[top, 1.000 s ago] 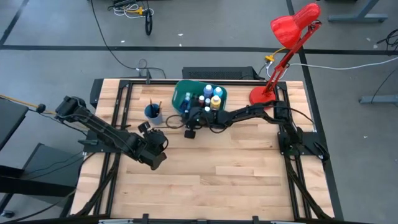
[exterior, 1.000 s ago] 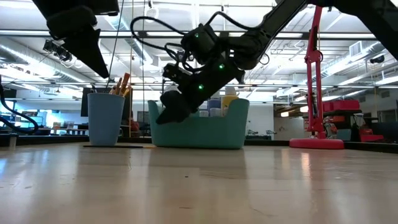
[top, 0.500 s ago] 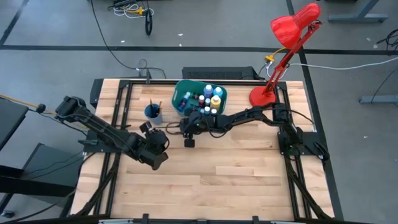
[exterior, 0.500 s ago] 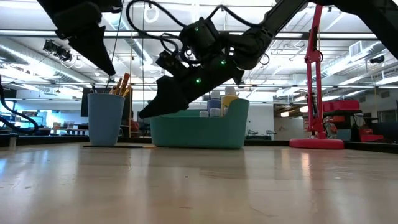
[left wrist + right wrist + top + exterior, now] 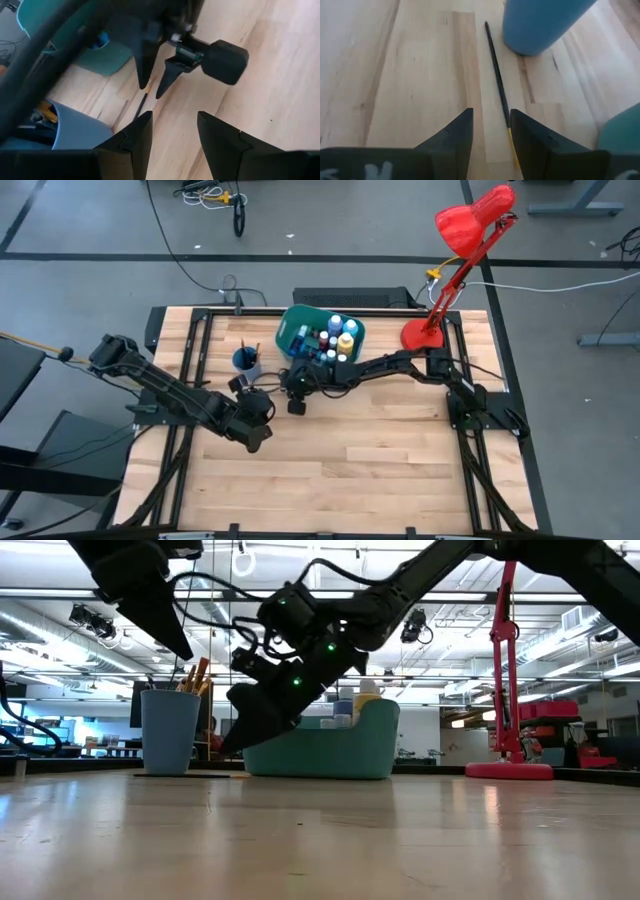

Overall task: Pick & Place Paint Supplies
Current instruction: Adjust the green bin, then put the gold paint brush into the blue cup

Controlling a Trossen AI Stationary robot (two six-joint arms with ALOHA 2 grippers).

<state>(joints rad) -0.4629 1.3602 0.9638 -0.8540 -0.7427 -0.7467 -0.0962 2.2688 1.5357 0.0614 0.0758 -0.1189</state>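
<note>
A thin dark-handled brush lies flat on the table beside the small blue cup; it also shows in the left wrist view. My right gripper is open and hovers just above the brush, tips pointing down, between the cup and the teal bin. The bin holds several paint bottles. More brushes stand in the cup. My left gripper is open and empty, raised above the table in front of the cup.
A red desk lamp stands at the far right corner on its round base. The teal bin and the blue cup stand close together near the far edge. Bare wooden table fills the near half.
My right gripper has gone from the front of the teal bin toward the table's left, toward the blue cup, and has come lower over the table. My left gripper has stayed about where it was.
</note>
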